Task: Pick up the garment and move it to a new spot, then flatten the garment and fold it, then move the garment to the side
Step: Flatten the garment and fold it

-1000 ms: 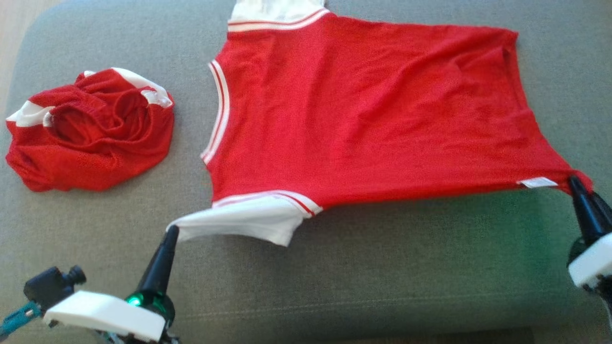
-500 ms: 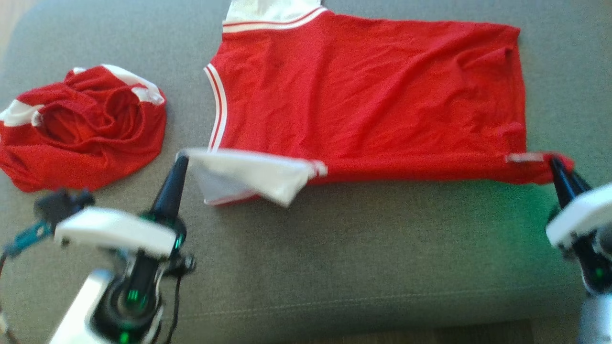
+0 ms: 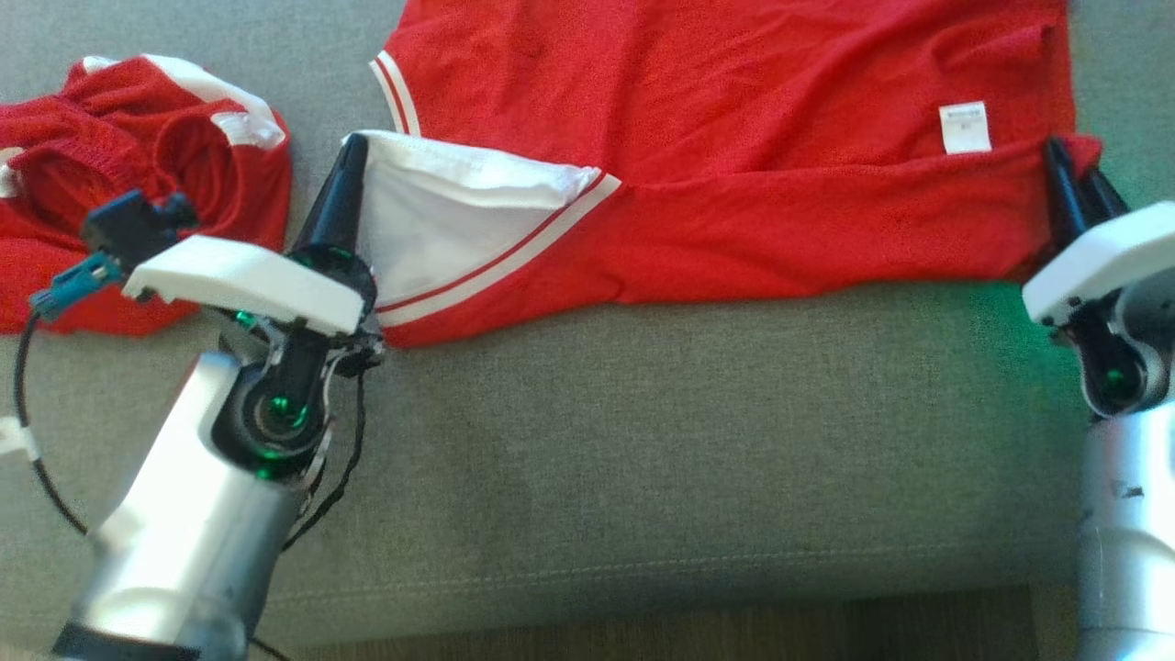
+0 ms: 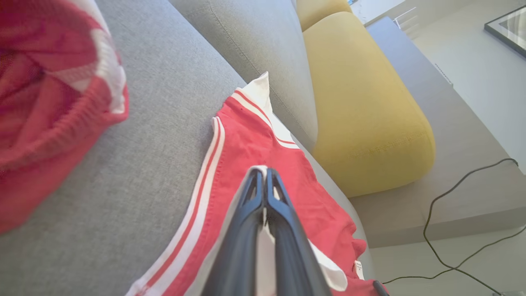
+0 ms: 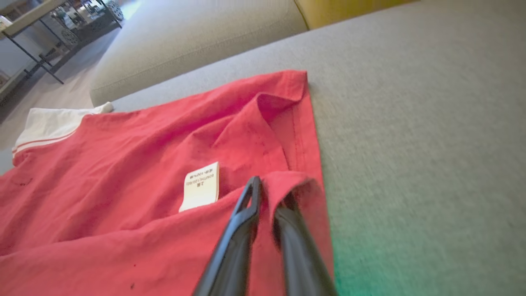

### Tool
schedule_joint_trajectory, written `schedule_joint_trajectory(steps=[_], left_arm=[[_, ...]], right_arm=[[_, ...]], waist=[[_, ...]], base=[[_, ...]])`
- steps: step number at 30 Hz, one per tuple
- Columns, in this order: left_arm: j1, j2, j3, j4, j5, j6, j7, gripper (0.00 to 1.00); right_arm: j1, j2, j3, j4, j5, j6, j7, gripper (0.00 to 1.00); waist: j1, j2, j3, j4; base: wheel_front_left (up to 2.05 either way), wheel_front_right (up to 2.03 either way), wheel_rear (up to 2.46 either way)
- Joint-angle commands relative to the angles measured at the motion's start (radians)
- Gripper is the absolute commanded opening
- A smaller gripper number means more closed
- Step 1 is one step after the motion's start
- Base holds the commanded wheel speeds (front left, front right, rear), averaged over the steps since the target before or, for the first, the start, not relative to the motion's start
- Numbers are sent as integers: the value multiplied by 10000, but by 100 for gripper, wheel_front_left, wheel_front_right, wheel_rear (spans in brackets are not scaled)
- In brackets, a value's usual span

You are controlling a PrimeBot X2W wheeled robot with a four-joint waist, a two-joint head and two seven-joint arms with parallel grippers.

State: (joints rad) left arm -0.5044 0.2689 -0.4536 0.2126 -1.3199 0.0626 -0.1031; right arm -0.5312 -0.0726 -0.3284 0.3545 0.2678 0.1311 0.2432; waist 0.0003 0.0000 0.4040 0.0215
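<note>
The head view takes in the whole job at once. The red T-shirt point(image 3: 734, 110) lies spread on the grey sofa seat point(image 3: 688, 441), its near long edge folded up over the body. A bunched red-and-white garment point(image 3: 119, 138) sits just beside it at the robot's left.

The left gripper point(image 3: 352, 147) stands at the tip of the white sleeve point(image 3: 441, 220). The left wrist view adds that its two dark fingers are pressed together with white cloth pinched between them.

The right gripper point(image 3: 1069, 165) is at the hem corner, near the white care label point(image 3: 964, 127). Only the right wrist view is close enough to show a narrow gap between its fingers, with the red hem corner draped over the tips. Whether the cloth is pinched cannot be told.

The room shows in the wrist views alone. Along the left gripper lie a mustard-yellow cushion point(image 4: 365, 102) against the grey backrest, a pale floor with a thin black cable point(image 4: 452, 197), and the corner of a framed picture point(image 4: 507, 24). Along the right gripper there is a dark-legged table point(image 5: 37, 24) beyond the sofa. The head view has a strip of wooden floor point(image 3: 734, 633) at its bottom edge.
</note>
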Motion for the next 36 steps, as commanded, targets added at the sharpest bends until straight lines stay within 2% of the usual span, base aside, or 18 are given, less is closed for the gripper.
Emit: schedule_joint_trajectory(steps=[1, 2, 3, 8, 12, 13, 14, 15, 19, 23, 27, 31, 36], left_arm=[[-453, 252, 206, -5, 264, -203, -126, 38], [-557, 299, 90, 218, 503, -283, -210, 76], [-627, 312, -13, 420, 695, -341, -294, 100], [-563, 371, -373, 892, 1361, -502, -714, 100], [-84, 704, -709, 591, 2545, -225, -1270, 100], [-84, 704, -709, 591, 2545, -225, -1270, 100], [306, 801, -894, 280, 3255, 42, -1437, 100], [306, 801, -894, 280, 3255, 42, -1437, 100], [1184, 718, -1224, -253, 4055, 487, -1534, 100], [1767, 665, -1543, -326, 4375, 944, -1466, 100], [1820, 650, -1529, 317, 4493, 1273, -1391, 100], [1680, 383, -1380, 1085, 4230, 1305, -1315, 100], [1558, 23, -1481, 1592, 3942, 1116, -1056, 100]], right_arm=[[-305, -175, 364, -204, 177, -4, -284, 100], [-342, -246, 409, -71, 224, -4, -402, 100], [-358, -329, 515, 1, 239, -4, -536, 100], [21, -913, 1344, -256, 201, -4, -1176, 100], [718, -1306, 1536, -1075, -319, -4, -1650, 100], [718, -1306, 1536, -1075, -319, -4, -1650, 100], [1116, -1168, 1475, -1631, -500, -4, -1771, 100], [1116, -1168, 1475, -1631, -500, -4, -1771, 100], [1858, -629, 1707, -2716, -671, -4, -1659, 100], [2273, -299, 2128, -3592, -954, -4, -1412, 100], [2526, -18, 2413, -4276, -962, -4, -1071, 100], [2754, 116, 2077, -4313, -1239, -4, -735, 100], [2865, 215, 935, -3984, -1276, -4, -171, 100]], waist=[[-3, 0, 54, 14], [-3, 0, 63, 9], [-3, 0, 64, 4], [-3, 0, -49, -12], [-3, 0, -273, -15], [-3, 0, -273, -15], [-3, 0, -381, -14], [-3, 0, -381, -14], [-3, 0, -534, -52], [-3, 0, -588, -100], [-3, 0, -614, -152], [-3, 0, -655, -138], [-3, 0, -729, -99]], base=[[0, 0, 0], [0, 0, 0], [0, 0, 0], [0, 0, 0], [0, 0, 0], [0, 0, 0], [0, 0, 0], [0, 0, 0], [0, 0, 0], [0, 0, 0], [0, 0, 0], [0, 0, 0], [0, 0, 0]])
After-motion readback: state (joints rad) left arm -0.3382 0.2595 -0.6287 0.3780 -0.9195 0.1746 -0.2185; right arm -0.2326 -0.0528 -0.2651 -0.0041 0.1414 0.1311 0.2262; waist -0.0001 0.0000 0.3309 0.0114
